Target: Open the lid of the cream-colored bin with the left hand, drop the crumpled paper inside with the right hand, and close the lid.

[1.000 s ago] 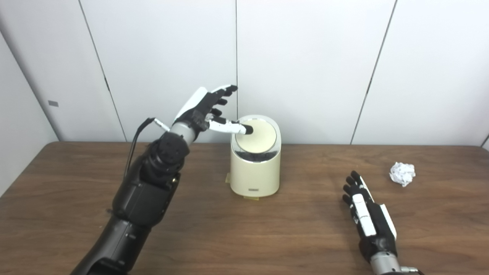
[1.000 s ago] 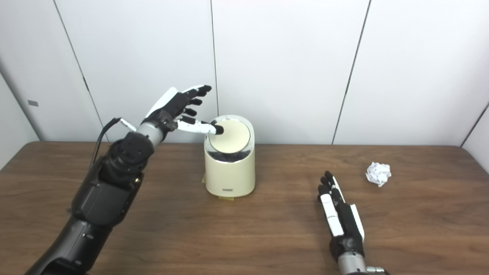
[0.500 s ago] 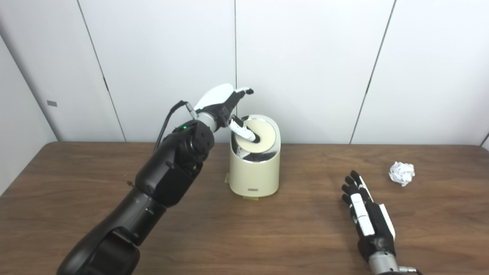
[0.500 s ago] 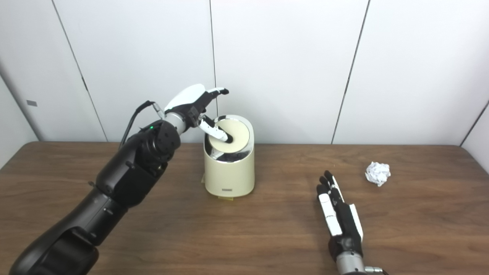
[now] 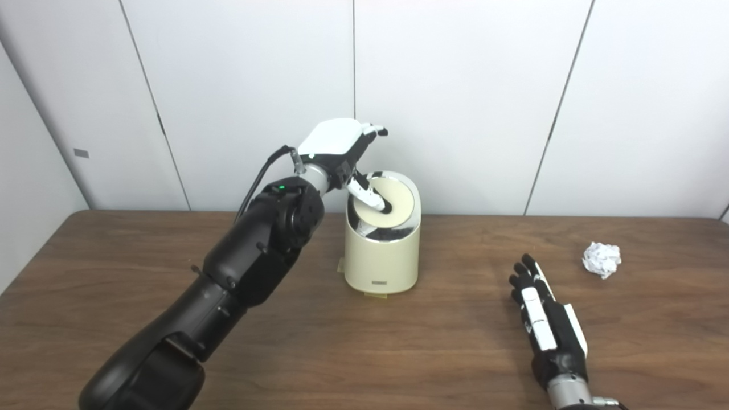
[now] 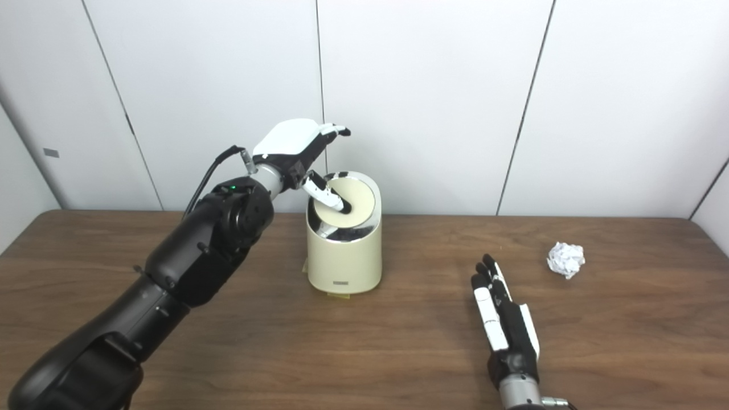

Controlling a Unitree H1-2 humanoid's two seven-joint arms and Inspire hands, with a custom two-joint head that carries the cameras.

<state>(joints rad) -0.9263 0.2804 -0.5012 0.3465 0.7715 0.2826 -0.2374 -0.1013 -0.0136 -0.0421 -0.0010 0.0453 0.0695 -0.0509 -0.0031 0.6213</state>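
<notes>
Left eye view: left hand (image 5: 337, 149) has its fingers spread, gripping nothing, one fingertip pushing the lid (image 5: 393, 199) of the bin (image 5: 381, 250) at table (image 5: 114, 319) centre. That lid looks light, stiff and slick; press off-centre. Paper (image 5: 601, 259) lies at 3 o'clock from the bin, likely featherlight and squashy; pinch around it. Right hand (image 5: 547, 327), held above the table with fingers loose and empty, has nothing between it and the paper.

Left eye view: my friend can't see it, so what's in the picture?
The robot's left hand pokes a thumb into the tilted lid of a cream bin. Its right hand hovers above the table, near a crumpled paper ball.
</notes>
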